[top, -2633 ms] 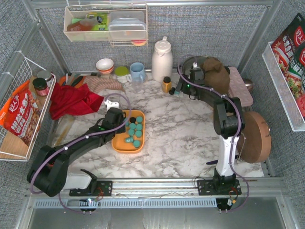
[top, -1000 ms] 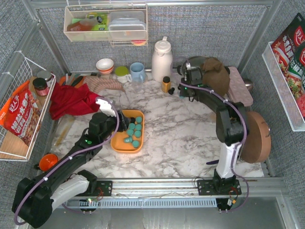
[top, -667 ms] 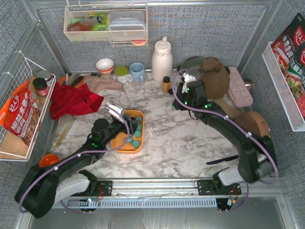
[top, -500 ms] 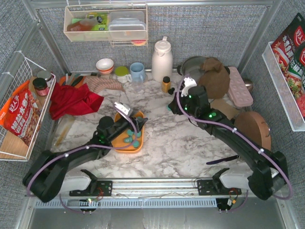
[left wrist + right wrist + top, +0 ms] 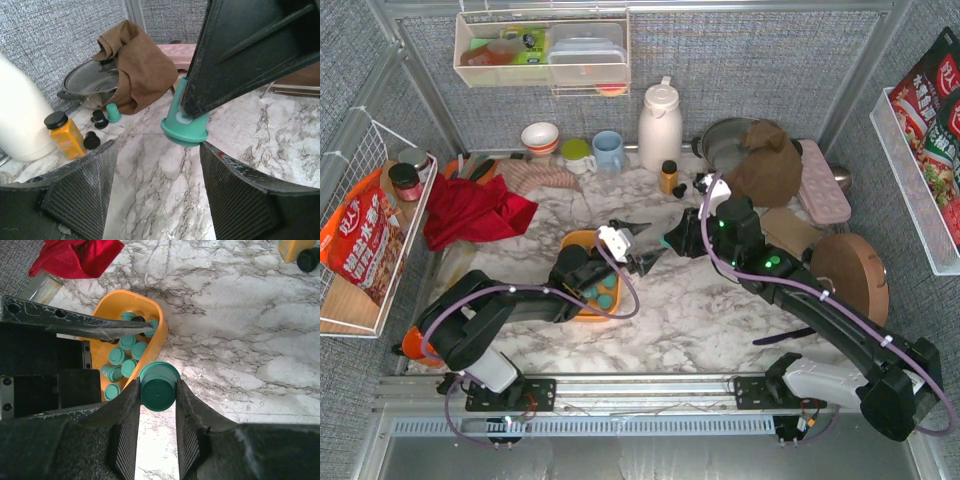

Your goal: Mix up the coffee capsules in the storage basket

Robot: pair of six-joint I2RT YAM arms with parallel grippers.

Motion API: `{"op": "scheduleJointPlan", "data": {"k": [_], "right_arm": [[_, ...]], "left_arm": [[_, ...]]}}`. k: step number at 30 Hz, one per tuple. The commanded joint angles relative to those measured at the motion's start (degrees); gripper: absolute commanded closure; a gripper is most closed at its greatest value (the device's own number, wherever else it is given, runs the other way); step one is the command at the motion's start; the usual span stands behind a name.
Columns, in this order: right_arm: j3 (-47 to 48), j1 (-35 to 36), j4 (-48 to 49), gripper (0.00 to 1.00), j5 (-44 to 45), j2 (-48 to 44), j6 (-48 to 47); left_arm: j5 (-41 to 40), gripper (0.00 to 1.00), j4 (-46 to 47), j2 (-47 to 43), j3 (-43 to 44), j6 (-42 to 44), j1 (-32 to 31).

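Capsule [image 5: 157, 386] is sitting pinched across its sides in right gripper [image 5: 157, 388]; likely light, stiff, slick. Left gripper [image 5: 650, 243] is gaping empty.

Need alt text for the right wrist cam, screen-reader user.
The right gripper is shut on a teal coffee capsule above the marble table, beside the orange storage basket holding more teal capsules. A black finger of the left gripper crosses in front of the basket; a red cloth lies top left.
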Motion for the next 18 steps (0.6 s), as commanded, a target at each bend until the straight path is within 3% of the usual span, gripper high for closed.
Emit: {"op": "scheduleJointPlan", "data": {"k": [1, 11, 15, 18], "right_arm": [[-0.4, 0.3, 1.7, 0.84, -3.0, -0.8, 2.1], [-0.2, 0.3, 1.8, 0.84, -4.8, -0.4, 2.9], [-0.2, 0.3, 2.0, 0.82, -4.9, -0.2, 3.0], [0.1, 0.3, 2.1, 0.66, -4.4, -0.2, 3.1]], "left_arm": [[0.2, 0.25, 5.5, 1.4, 1.4, 2.2, -1.0], [-0.6, 0.31, 5.7, 2.8, 3.1, 4.7, -2.9], [0.5, 0.47, 4.6, 2.6, 3.2, 5.9, -3.4], [-0.1, 0.58, 3.4, 2.0, 2.3, 6.4, -3.5]]}}
